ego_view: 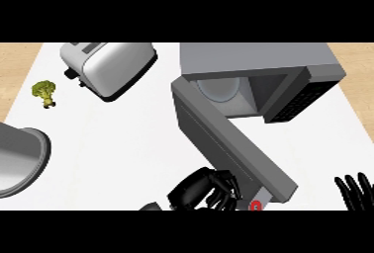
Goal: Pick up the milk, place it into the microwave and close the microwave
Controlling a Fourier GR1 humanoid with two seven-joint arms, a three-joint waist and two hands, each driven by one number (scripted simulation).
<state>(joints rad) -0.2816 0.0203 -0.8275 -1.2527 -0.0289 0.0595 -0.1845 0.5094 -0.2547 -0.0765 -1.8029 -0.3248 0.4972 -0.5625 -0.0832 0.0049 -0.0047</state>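
Observation:
The grey microwave (pixel 257 59) stands at the back right with its door (pixel 232 143) swung wide open towards me; a round glass plate (pixel 219 90) shows inside. My left hand (pixel 201 190) is at the lower middle, just left of the door's free end, with its fingers curled. A small white and red bit of the milk (pixel 256 205) peeks out at the hand's right side; the rest of the carton is hidden by the hand. At the lower right edge my right hand (pixel 356 191) rests open, fingers up.
A silver toaster (pixel 110 66) lies at the back left and a small broccoli (pixel 45 93) sits left of it. A large metal pot (pixel 22 158) stands at the left edge. The open door cuts diagonally across the white counter (pixel 124 143).

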